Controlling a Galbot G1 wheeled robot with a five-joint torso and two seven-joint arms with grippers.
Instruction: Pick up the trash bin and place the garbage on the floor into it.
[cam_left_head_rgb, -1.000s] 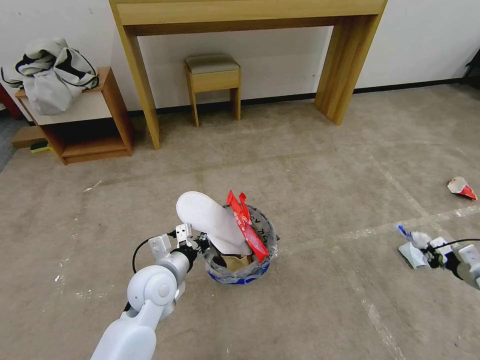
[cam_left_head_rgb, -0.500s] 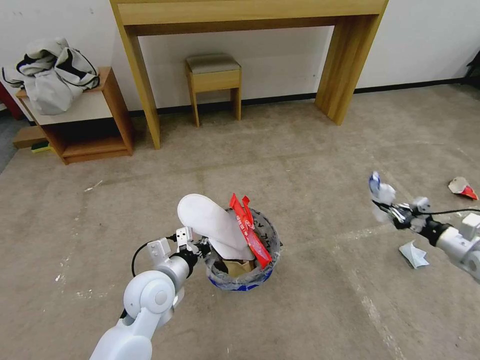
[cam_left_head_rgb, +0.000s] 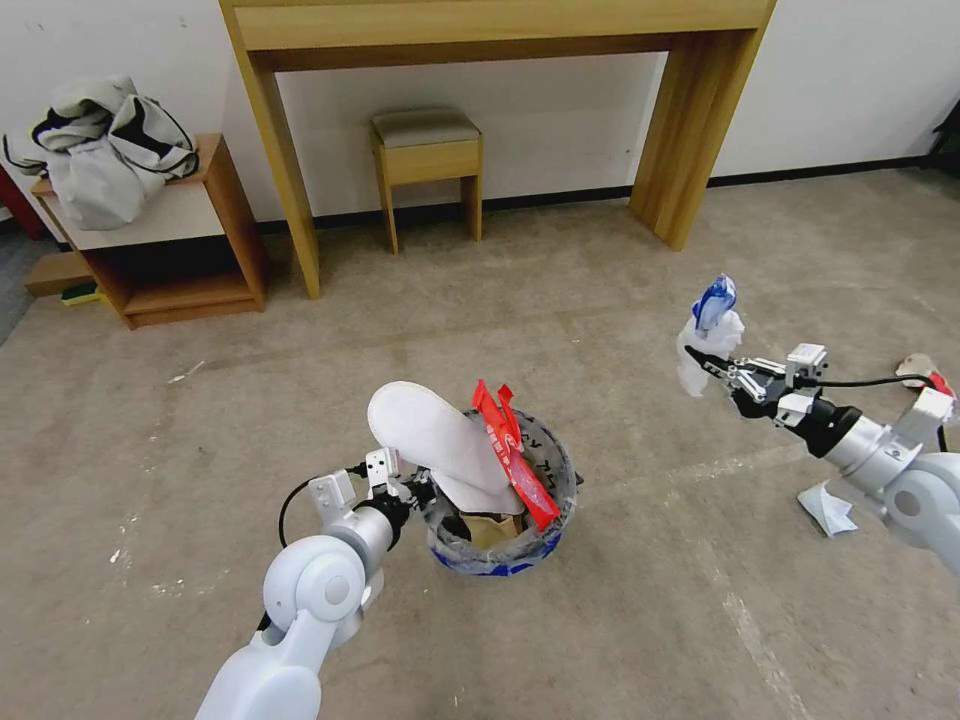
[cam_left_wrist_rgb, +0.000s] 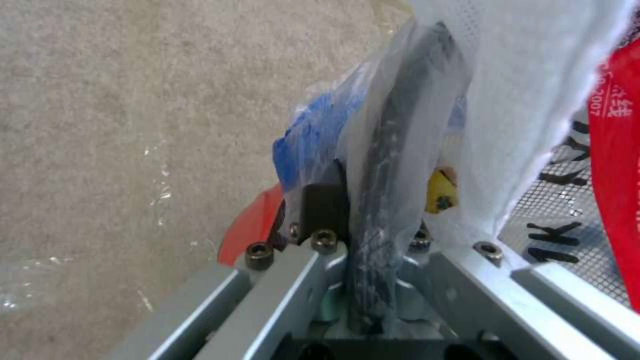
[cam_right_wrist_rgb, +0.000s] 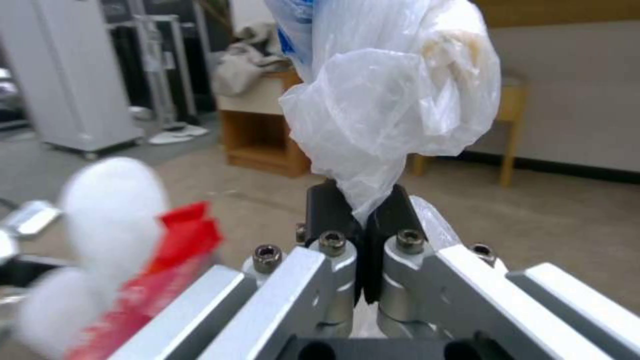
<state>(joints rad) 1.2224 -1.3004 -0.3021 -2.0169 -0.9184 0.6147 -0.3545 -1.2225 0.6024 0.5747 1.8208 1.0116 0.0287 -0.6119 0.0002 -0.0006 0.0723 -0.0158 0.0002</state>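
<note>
Because the room is bare apart from furniture along the far wall, the concrete floor (cam_left_head_rgb: 620, 300) takes up most of the head view, with a tall wooden console table (cam_left_head_rgb: 500, 30) and a small stool (cam_left_head_rgb: 425, 150) beneath it, and a low shelf (cam_left_head_rgb: 170, 240) carrying a bundled grey-white jacket (cam_left_head_rgb: 105, 150) to the left.

Nearer the robot, in the lower middle of the floor, is the trash bin (cam_left_head_rgb: 500, 555), a small round grey bucket with a blue band and a clear printed liner. It is already crowded: a white slipper (cam_left_head_rgb: 435, 440) leans out over the rim, a red wrapper (cam_left_head_rgb: 510, 450) stands up beside it, and brown paper (cam_left_head_rgb: 495, 528) sits lower down. The left gripper (cam_left_head_rgb: 415, 490) is clenched on the bin's left rim, liner and all, apparently so the bin can be carried along; whether the bin is lifted or resting on the floor cannot be told.

To the right, the right gripper (cam_left_head_rgb: 705, 362) is held up in the air, well apart from the bin, its jaws pinched tight on the tail of a crumpled white-and-blue plastic wad (cam_left_head_rgb: 708, 325). Held high like this, the wad would likely clear the slipper on its way over.

Smaller litter lies on the floor at the right: a white-blue crumpled paper (cam_left_head_rgb: 826, 508) and, partly hidden behind the arm, a red-and-white scrap (cam_left_head_rgb: 915, 368).
</note>
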